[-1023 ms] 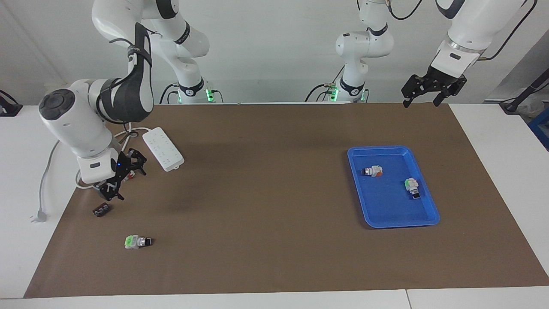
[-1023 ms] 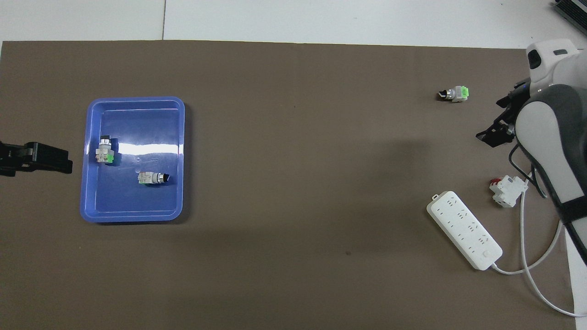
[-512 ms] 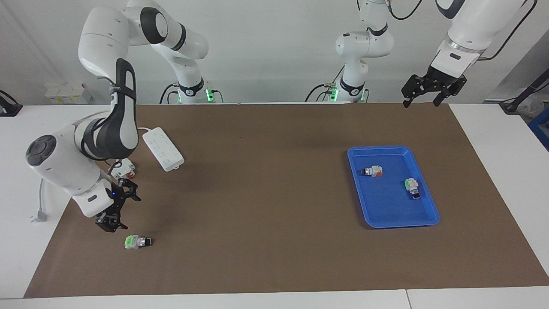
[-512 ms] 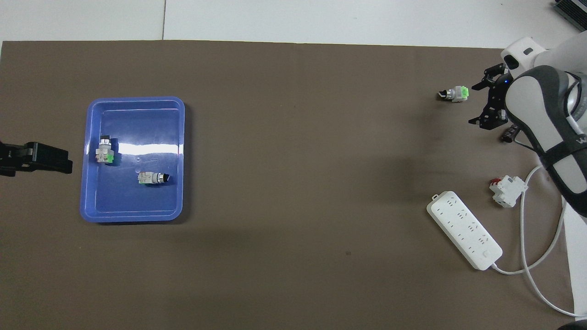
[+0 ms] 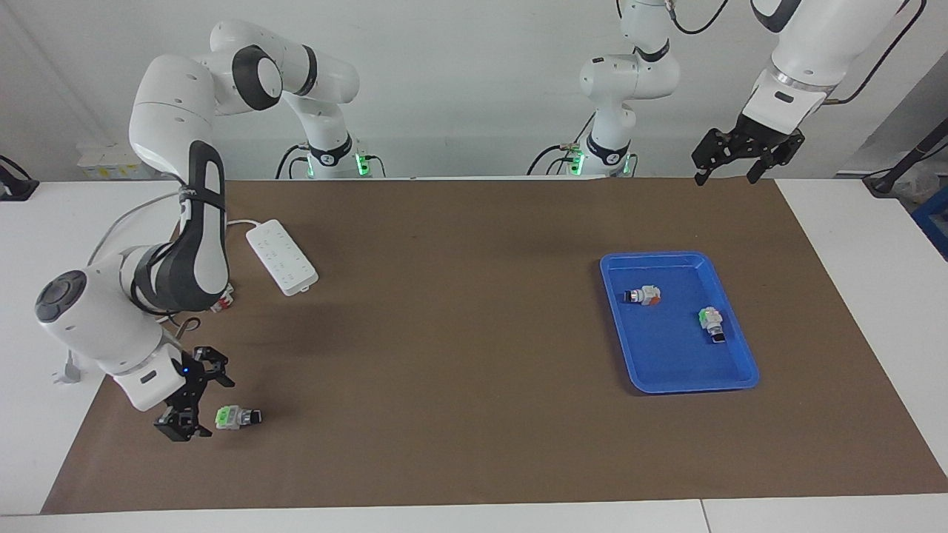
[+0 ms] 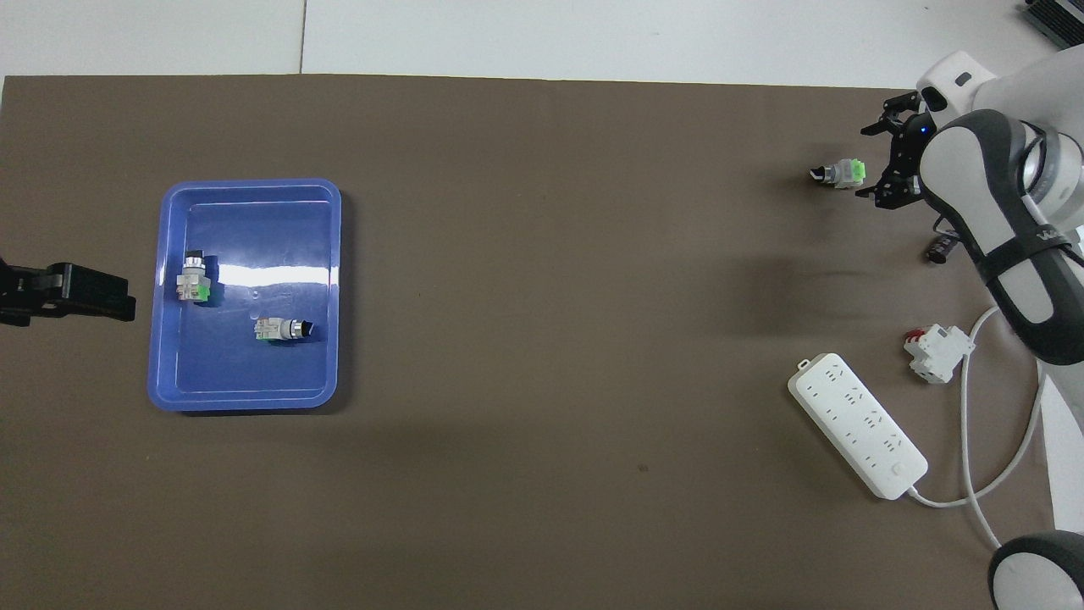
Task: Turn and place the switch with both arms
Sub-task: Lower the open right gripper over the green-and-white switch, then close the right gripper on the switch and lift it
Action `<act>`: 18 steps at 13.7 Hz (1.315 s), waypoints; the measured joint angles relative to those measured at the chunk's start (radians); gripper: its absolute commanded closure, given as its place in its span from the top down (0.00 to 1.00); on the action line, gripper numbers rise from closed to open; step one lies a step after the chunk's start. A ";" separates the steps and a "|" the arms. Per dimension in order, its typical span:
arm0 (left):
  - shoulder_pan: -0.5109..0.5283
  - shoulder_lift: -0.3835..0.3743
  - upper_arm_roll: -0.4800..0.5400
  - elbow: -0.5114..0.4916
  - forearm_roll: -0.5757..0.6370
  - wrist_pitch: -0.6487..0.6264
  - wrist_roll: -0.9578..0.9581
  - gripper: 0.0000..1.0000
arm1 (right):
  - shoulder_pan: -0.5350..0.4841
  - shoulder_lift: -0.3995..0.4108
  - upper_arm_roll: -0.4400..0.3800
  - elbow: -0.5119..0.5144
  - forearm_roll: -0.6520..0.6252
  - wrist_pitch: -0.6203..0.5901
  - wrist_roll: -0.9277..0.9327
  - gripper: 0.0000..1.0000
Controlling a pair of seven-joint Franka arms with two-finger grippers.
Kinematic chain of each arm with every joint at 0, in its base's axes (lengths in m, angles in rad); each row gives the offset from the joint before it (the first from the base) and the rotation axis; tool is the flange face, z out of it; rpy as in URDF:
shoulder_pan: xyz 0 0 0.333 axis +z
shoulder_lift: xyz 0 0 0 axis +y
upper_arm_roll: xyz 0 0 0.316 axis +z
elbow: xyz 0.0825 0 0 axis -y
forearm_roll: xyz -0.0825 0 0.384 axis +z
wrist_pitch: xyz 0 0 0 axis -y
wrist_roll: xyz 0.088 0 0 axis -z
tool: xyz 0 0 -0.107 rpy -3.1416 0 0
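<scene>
The switch (image 5: 237, 417) with a green base and black knob lies on its side on the brown mat, toward the right arm's end; it also shows in the overhead view (image 6: 838, 174). My right gripper (image 5: 198, 403) is open and low over the mat, just beside the switch's green base end, also seen from above (image 6: 885, 161). I cannot tell if it touches the switch. My left gripper (image 5: 744, 154) is open and empty, raised near the blue tray's outer side, and waits there (image 6: 68, 292).
A blue tray (image 5: 740, 355) toward the left arm's end holds an orange-red-based switch (image 5: 643, 295) and a green-based switch (image 5: 711, 322). A white power strip (image 5: 281, 257), a white-and-red breaker block (image 6: 936, 352) and a small black part (image 6: 940, 248) lie near the right arm.
My right gripper has moved away from the robots, from near the breaker block down to the green switch's base end. The switch and the left arm have not moved.
</scene>
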 measured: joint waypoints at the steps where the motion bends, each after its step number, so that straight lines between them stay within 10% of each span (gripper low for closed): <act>1: 0.000 0.000 0.000 0.000 0.000 0.000 0.000 1.00 | 0.000 0.008 0.005 0.000 -0.018 0.013 -0.006 1.00; 9: 0.000 0.000 0.000 0.000 0.000 0.000 0.000 1.00 | 0.005 0.018 0.014 -0.057 -0.039 0.078 -0.058 0.96; 12: 0.000 0.000 0.000 0.000 0.000 0.000 0.000 1.00 | -0.005 0.017 0.014 -0.082 -0.039 0.101 -0.058 0.73; 18: 0.000 0.000 0.000 0.000 0.000 0.000 0.000 1.00 | -0.018 -0.008 0.016 -0.120 -0.038 0.104 -0.053 0.70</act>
